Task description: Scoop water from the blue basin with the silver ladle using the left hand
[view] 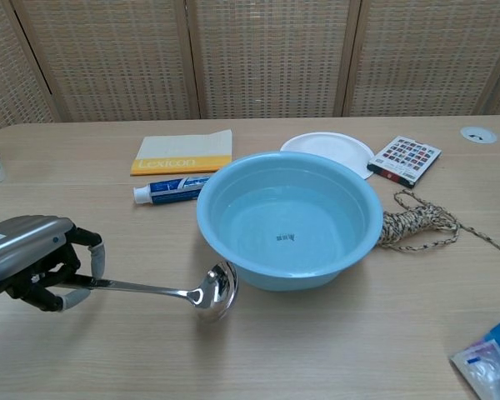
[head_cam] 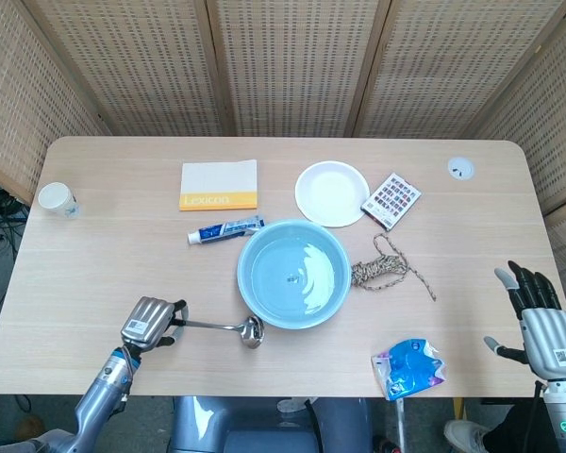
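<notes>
The blue basin [head_cam: 245, 283] [view: 357, 242] holds water and stands at the table's middle. My left hand [head_cam: 147, 322] [view: 32, 260] grips the handle of the silver ladle [head_cam: 228, 327] [view: 157, 291] near the front left edge. The ladle is lifted off the table, its bowl hanging just left of the basin's front wall, outside the water. My right hand [head_cam: 541, 318] is open at the front right edge, away from everything; the chest view does not show it.
Behind the basin lie a toothpaste tube [head_cam: 224, 230] [view: 168, 191], a yellow-edged booklet [head_cam: 219, 184], a white plate [head_cam: 331, 193] and a card packet [head_cam: 391, 199]. A rope bundle [head_cam: 385, 268] sits right of the basin, a blue packet [head_cam: 410, 366] front right, a cup [head_cam: 56, 199] far left.
</notes>
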